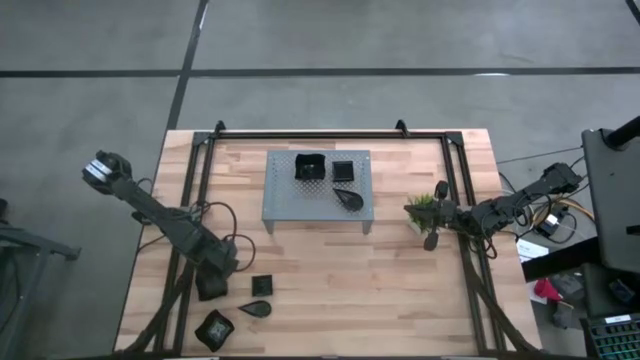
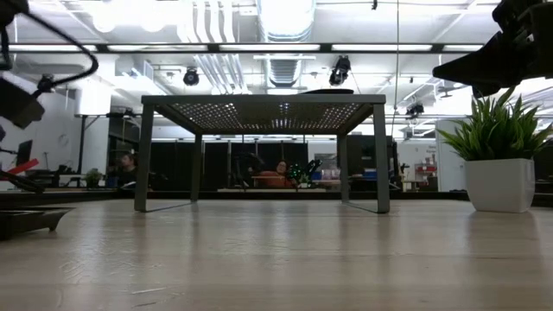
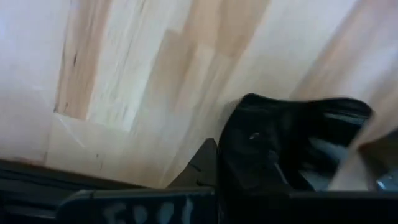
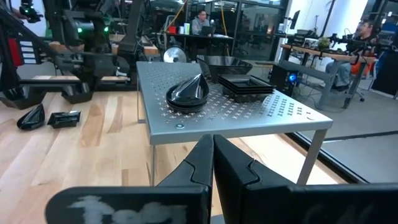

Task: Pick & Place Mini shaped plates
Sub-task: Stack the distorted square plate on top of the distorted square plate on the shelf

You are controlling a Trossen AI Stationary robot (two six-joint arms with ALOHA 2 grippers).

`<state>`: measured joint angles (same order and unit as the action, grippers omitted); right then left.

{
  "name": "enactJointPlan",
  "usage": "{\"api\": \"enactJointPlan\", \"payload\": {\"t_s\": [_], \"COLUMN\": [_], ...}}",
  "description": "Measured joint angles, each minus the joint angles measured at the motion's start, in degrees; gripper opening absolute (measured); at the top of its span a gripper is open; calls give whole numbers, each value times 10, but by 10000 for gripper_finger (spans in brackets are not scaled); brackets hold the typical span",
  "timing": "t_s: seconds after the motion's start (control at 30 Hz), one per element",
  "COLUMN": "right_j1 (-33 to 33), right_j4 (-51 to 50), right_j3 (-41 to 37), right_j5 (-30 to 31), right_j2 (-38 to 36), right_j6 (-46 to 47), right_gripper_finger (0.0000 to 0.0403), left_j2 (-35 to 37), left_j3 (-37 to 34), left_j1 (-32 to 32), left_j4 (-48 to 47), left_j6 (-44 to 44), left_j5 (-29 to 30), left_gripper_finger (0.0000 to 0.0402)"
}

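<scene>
My left gripper (image 1: pixel 212 285) points down at the table's near left, shut at a black mini plate (image 3: pixel 286 143) lying on the wood. Three more black plates lie close by: a small square one (image 1: pixel 262 285), a teardrop one (image 1: pixel 255 309) and a bigger square one (image 1: pixel 215 328). On the grey perforated rack (image 1: pixel 285 205) rest a stack of small square plates, a stack of teardrop plates and a bigger square plate. My right gripper (image 1: pixel 432 238) waits shut and level beside the plant. My left gripper comes from above, its shut fingers (image 3: pixel 205 165) at one edge of the black plate's rim (image 3: pixel 229 134). The plate's dark body hides the second finger, so I cannot tell how the rim sits between them. The plate lies on the table.
A small green plant in a white pot (image 1: pixel 425 208) stands right of the rack. Black frame rails (image 1: pixel 190 200) run along the table's left, right and far sides. Bare wood lies between the rack and the near edge. People sit in the room beyond.
</scene>
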<state>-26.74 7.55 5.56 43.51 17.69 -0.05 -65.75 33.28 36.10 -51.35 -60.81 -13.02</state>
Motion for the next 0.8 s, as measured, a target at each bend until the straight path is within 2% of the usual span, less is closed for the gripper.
{"api": "enactJointPlan", "payload": {"t_s": [0.13,0.3,0.6,0.73,0.8], "right_j1": [0,0,0,0,0], "right_j4": [0,0,0,0,0], "right_j3": [0,0,0,0,0], "right_j5": [0,0,0,0,0], "right_j2": [0,0,0,0,0], "right_j6": [0,0,0,0,0], "right_gripper_finger": [8,8,8,8,8], "left_j2": [15,48,115,134,140], "left_j3": [38,96,191,221,234], "left_j1": [-1,-4,-9,-13,-28], "left_j4": [-39,-85,-84,-44,-32], "left_j6": [10,11,-7,-35,-31], "left_j5": [22,104,384,492,519], "left_gripper_finger": [1,0,0,0,0]}}
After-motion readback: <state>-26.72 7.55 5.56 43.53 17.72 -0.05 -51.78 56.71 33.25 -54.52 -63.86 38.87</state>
